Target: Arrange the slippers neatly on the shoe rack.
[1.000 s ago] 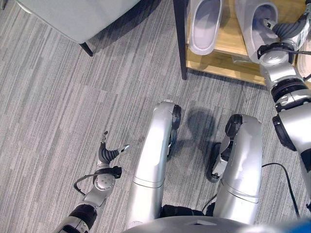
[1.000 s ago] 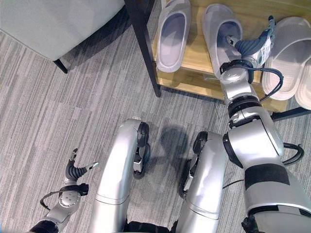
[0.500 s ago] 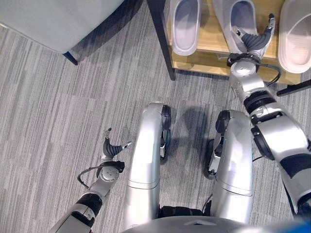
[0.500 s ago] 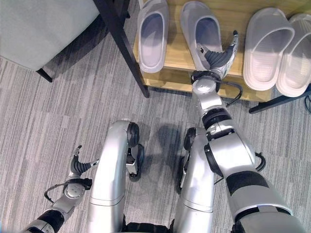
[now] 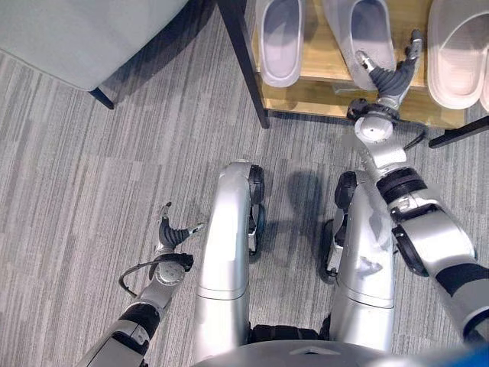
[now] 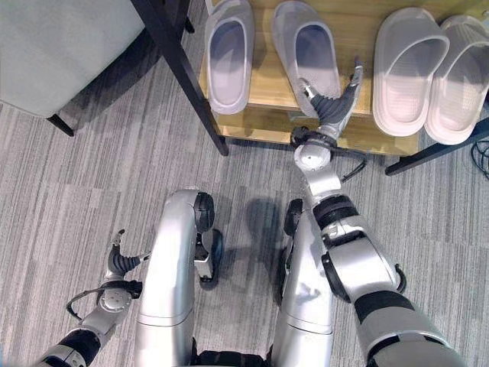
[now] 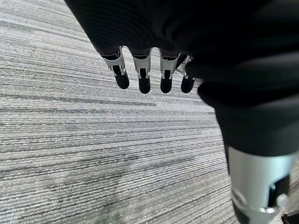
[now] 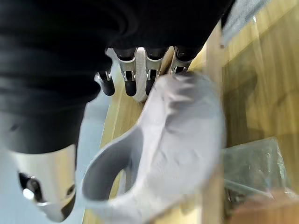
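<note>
Silver-grey arms; each hand [image 6: 330, 107] has silver dark-tipped fingers and dark ribbed cover.

Pale lilac-grey slippers [image 6: 309, 53], white slippers [image 6: 409, 69], tan wooden shoe rack [image 6: 359, 130] (black legs), grey streaked carpet [image 6: 76, 191]

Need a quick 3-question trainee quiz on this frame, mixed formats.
1. True or false: the left hand is holding a slipper.
2. Multiple choice: the right hand is at A) the heel of the second grey slipper from the left, B) the white pair, C) the grey chair.
3. Fill in: the slippers sit on the wooden ____ of the shoe rack.

Key
1. False: it hangs open over the carpet, its fingers straight and holding nothing.
2. A: its fingers spread by that slipper's heel; contact can't be confirmed.
3. Shelf.
</note>
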You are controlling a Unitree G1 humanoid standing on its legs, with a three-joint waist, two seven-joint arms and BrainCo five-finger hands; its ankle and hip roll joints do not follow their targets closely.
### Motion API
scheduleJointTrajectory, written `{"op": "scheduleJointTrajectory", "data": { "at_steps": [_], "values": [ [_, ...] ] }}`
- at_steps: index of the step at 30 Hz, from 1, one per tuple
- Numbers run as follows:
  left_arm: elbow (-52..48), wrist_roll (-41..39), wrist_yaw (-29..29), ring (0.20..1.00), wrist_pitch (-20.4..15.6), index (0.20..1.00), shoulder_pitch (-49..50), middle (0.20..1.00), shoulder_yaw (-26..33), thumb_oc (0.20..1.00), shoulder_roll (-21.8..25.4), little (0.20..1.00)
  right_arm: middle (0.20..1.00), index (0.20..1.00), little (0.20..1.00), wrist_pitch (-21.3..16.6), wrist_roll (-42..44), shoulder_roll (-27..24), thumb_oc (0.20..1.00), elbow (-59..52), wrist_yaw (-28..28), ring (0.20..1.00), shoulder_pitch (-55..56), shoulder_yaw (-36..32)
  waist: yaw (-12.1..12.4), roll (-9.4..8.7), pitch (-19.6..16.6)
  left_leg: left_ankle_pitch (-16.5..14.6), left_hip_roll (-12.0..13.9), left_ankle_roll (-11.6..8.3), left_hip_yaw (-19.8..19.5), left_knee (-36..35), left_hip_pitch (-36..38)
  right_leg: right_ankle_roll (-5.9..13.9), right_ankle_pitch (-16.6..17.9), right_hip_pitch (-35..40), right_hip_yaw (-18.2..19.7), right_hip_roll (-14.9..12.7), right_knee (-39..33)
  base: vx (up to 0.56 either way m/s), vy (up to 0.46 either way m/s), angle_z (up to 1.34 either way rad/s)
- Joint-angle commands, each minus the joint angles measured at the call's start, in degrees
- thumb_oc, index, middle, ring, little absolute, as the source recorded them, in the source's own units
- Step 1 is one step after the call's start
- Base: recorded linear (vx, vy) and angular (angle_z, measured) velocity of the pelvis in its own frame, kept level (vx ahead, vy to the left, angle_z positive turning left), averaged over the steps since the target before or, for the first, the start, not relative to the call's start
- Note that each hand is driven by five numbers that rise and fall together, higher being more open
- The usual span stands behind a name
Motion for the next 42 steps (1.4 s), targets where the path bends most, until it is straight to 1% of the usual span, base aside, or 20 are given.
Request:
{"op": "scheduleJointTrajectory", "data": {
  "at_steps": [1,6,11,21,26,30,33,38,42],
  "values": [
    [-2.5,1.7,1.8,1.0,-0.6,1.0,2.5,1.0,-0.9,1.0,-0.3,1.0,1.0,1.0,1.0,-1.8,-2.6,0.2,1.0,-3.7,1.1,1.0,-0.5,1.7,3.0,-1.05,-1.6,-5.1,-1.5,1.42,-1.3,6.5,3.0,-3.51,12.3,-0.5,5.1,0.4,1.6,-0.01,-0.025,-0.05],
    [-2.8,2.7,1.5,1.0,-0.6,1.0,3.2,1.0,-0.7,1.0,0.0,1.0,1.0,1.0,1.0,-0.3,-7.8,-0.8,1.0,-6.1,1.5,1.0,0.9,2.5,2.8,-1.3,-1.6,-4.8,-1.4,1.29,-1.4,6.6,3.0,-3.44,12.4,-0.7,4.9,0.5,1.9,-0.02,-0.042,-0.01],
    [-1.7,2.5,1.3,1.0,-0.9,1.0,3.7,1.0,-0.2,1.0,0.0,1.0,1.0,1.0,1.0,0.5,-9.0,-0.5,1.0,-5.7,2.8,1.0,-0.3,3.8,3.1,-1.14,-1.6,-4.6,-1.5,1.19,-1.8,6.8,3.0,-3.29,12.6,-0.6,4.9,0.7,2.0,0.0,0.0,0.0],
    [-0.1,1.4,1.3,1.0,-1.3,1.0,2.6,1.0,0.0,1.0,-0.4,1.0,1.0,1.0,1.0,0.5,-9.9,2.0,1.0,-7.5,5.6,1.0,-3.5,8.3,3.3,-1.28,-1.6,-4.1,-1.5,0.96,-1.8,7.5,3.0,-3.17,13.0,-0.3,5.0,0.7,2.9,0.0,0.0,0.0],
    [1.7,1.4,1.5,1.0,-1.1,1.0,2.2,1.0,0.0,1.0,-0.9,1.0,1.0,1.0,1.0,0.7,-11.2,2.9,1.0,-7.9,5.6,1.0,-3.4,8.8,3.2,-1.42,-1.6,-4.2,-1.5,0.98,-1.8,7.8,3.0,-3.1,13.0,-0.3,5.0,0.8,3.3,0.0,0.0,0.0],
    [2.7,1.3,1.4,1.0,-1.2,1.0,2.1,1.0,-0.3,1.0,-1.2,1.0,1.0,1.0,1.0,0.1,-10.1,2.5,1.0,-6.7,5.1,1.0,-3.4,7.5,3.2,-1.34,-1.6,-4.1,-1.5,1.04,-1.8,8.2,3.0,-2.98,13.2,-0.5,5.1,0.9,3.6,0.0,0.0,0.0],
    [2.8,1.6,1.3,1.0,-1.2,1.0,1.9,1.0,-0.4,1.0,-1.2,1.0,1.0,1.0,1.0,0.3,-10.2,2.0,1.0,-6.3,5.3,1.0,-4.3,8.0,3.4,-1.2,-1.6,-4.0,-1.6,1.04,-1.9,8.3,3.0,-2.9,13.3,-0.4,5.1,0.7,3.5,0.0,0.0,0.0],
    [3.1,1.2,0.7,1.0,-1.3,1.0,0.9,1.0,-0.3,1.0,-1.6,1.0,1.0,1.0,1.0,0.2,-9.6,2.3,1.0,-6.9,6.2,1.0,-3.9,7.9,3.7,-1.03,-1.6,-3.5,-2.0,0.92,-2.2,8.6,3.0,-2.56,13.5,0.2,5.0,0.3,3.8,0.0,0.0,0.01],
    [4.5,1.0,0.8,1.0,-1.0,1.0,0.2,1.0,-0.8,1.0,-2.2,1.0,1.0,1.0,1.0,-0.4,-8.0,3.0,1.0,-7.6,6.4,1.0,-3.2,7.7,3.6,-1.15,-1.6,-3.3,-2.0,0.84,-2.0,8.7,3.0,-2.76,13.3,0.2,5.0,0.5,4.1,-0.01,0.0,0.01]
  ]
}}
